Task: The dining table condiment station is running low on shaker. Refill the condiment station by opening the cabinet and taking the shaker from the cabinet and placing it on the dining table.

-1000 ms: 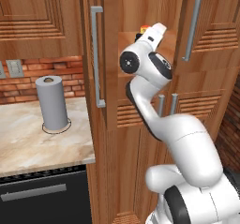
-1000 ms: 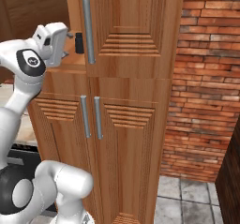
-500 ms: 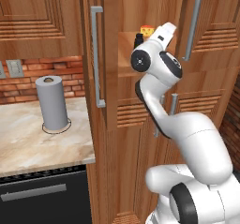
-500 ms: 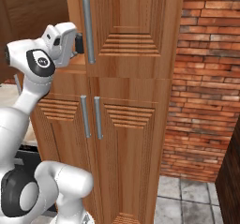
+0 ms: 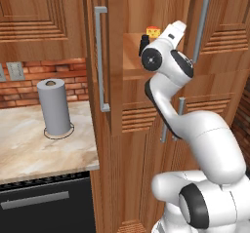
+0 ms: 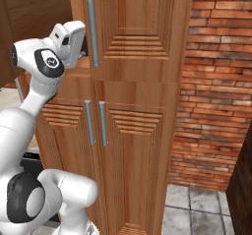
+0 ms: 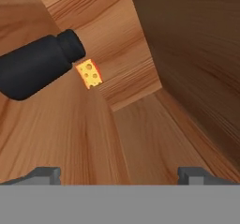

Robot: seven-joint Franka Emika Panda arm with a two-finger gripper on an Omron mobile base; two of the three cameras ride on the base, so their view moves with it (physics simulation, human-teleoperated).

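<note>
**Shaker on the open shelf, not yet taken**

Shaker (image 7: 40, 67) sits in the upper left of the hand view: a small black cylinder with a narrower cap, drawn nearly sideways there only because the camera is rolled. In the left base view you find the shaker (image 5: 144, 44) upright on the shelf of the cabinet (image 5: 146, 110), upper centre of the frame, partly behind the arm's wrist.

Handling, as a judgement: expect it light, rigid and smooth-sided, so likely to slip or tip if you nudge it before closing. Take it across the wide body, below the narrow cap, jaws square to its axis.

Gripper (image 7: 119, 173): fingers (image 7: 44, 173) spread fully apart at the bottom of the hand view, nothing between them. The shaker lies off to one side of the gap, not in line with it; you will need to shift across before advancing.

What each view gives you:
- Hand view: the yellow cheese wedge (image 7: 89, 74) just beyond the shaker's cap, plus shelf floor and side wall.
- Left base view: the left door swung open, and a paper towel roll (image 5: 54, 106) on the counter at left.
- Right base view: the right door shut, the hand (image 6: 71, 40) reaching in behind its edge, shelf contents hidden.
</note>
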